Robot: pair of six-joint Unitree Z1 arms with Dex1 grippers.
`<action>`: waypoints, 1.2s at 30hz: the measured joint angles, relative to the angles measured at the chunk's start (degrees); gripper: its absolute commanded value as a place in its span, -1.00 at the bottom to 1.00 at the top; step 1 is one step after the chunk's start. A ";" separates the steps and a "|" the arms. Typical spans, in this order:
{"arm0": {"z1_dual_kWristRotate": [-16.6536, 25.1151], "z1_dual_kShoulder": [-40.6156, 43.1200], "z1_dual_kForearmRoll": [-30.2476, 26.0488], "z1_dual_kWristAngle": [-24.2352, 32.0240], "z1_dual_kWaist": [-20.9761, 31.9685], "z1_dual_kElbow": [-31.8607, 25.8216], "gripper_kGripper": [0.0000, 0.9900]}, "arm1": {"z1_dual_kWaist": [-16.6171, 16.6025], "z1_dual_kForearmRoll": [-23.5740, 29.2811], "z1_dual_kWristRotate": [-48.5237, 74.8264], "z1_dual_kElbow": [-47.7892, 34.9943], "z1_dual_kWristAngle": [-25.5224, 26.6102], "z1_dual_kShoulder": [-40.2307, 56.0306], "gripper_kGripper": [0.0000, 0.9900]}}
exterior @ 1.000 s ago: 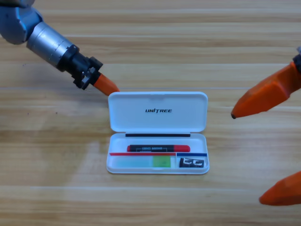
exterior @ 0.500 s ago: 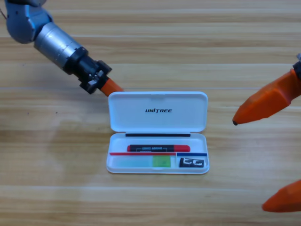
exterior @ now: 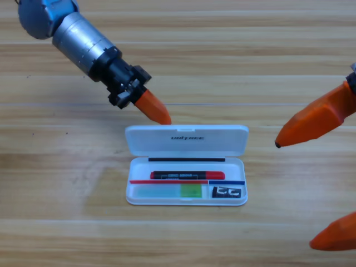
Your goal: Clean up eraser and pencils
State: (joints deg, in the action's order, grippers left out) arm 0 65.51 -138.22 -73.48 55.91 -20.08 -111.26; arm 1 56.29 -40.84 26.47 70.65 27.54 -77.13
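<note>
Pale wooden table (exterior: 55, 222) (seemingly planked)

Bright, even light — soft faint shadows below the left gripper (exterior: 164, 118) and case (exterior: 186, 197); the large right gripper (exterior: 303, 189) shows slightly soft-edged.

Left gripper (exterior: 164, 118) and raised lid (exterior: 186, 139) block the case's (exterior: 186, 199) rear

A robotics lab or test bench, by the look of it: a bare pale wooden plank bench (exterior: 233, 67) carries only a small white hinged plastic case (exterior: 187, 167) just below the left arm's black-and-orange pincer (exterior: 158, 114), with a second orange pincer (exterior: 325, 183) at the right edge.
</note>
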 measured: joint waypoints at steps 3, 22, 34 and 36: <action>0.00 0.27 0.00 -1.00 -0.86 0.83 -1.00 | 0.00 0.07 0.00 0.00 0.00 0.00 0.99; -5.23 0.88 7.76 -13.39 -5.94 6.59 -1.00 | 0.00 0.41 0.00 0.00 0.00 -1.75 0.99; -10.21 4.78 13.24 -20.31 -10.16 10.29 -1.00 | 0.00 0.41 0.00 0.00 0.05 -1.79 0.99; -10.55 5.24 14.20 -20.83 -10.88 11.01 -1.00 | 0.00 0.41 0.00 0.00 0.05 -1.80 0.99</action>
State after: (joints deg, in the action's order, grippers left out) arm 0 54.96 -132.98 -59.28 35.08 -30.96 -100.26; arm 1 56.29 -40.43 26.47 70.65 27.59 -78.93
